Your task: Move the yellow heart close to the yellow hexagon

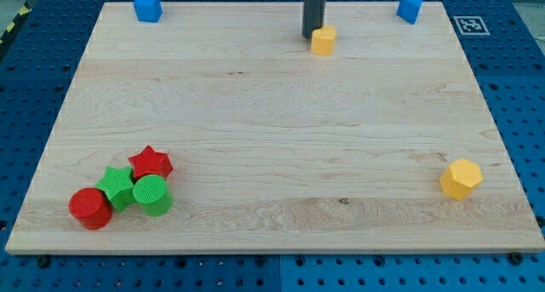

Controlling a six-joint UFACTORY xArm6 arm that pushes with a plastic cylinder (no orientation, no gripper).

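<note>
My tip (pixel 312 37), holding nothing, touched the heart (pixel 324 40) at the board's (pixel 255 113) top edge. Hexagon (pixel 461 179) sat near bottom right, open board between. Corner marker (pixel 469 25) unreadable.

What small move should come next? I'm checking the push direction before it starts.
Probably push toward the view's bottom right. My tip sits just at the upper left of the yellow heart, near the board's top edge, while the yellow hexagon lies far off at the lower right, so the tip is already roughly behind the heart.
</note>
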